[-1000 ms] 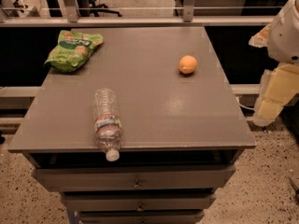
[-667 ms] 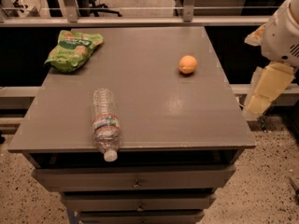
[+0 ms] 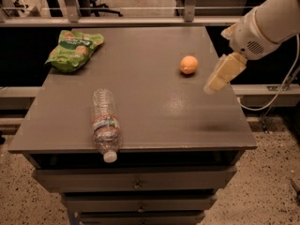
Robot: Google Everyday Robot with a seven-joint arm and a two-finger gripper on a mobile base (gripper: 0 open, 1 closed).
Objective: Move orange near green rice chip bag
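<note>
The orange point(image 3: 189, 64) sits on the grey table point(image 3: 154, 107) at the right, toward the back. The green rice chip bag point(image 3: 72, 49) lies crumpled at the table's back left corner, far from the orange. My gripper point(image 3: 224, 73) hangs above the table's right edge, just right of the orange and a little nearer the front, not touching it. Its pale fingers point(image 3: 226, 71) point down and to the left, and nothing shows in them.
A clear plastic water bottle point(image 3: 104, 123) lies on its side near the front left edge, cap toward the front. Drawers sit under the tabletop. A rail and chairs stand behind the table. A cable hangs at the right.
My arm has swung in from the right, over the table's right edge and toward the orange. The orange, bag and bottle have not moved.
</note>
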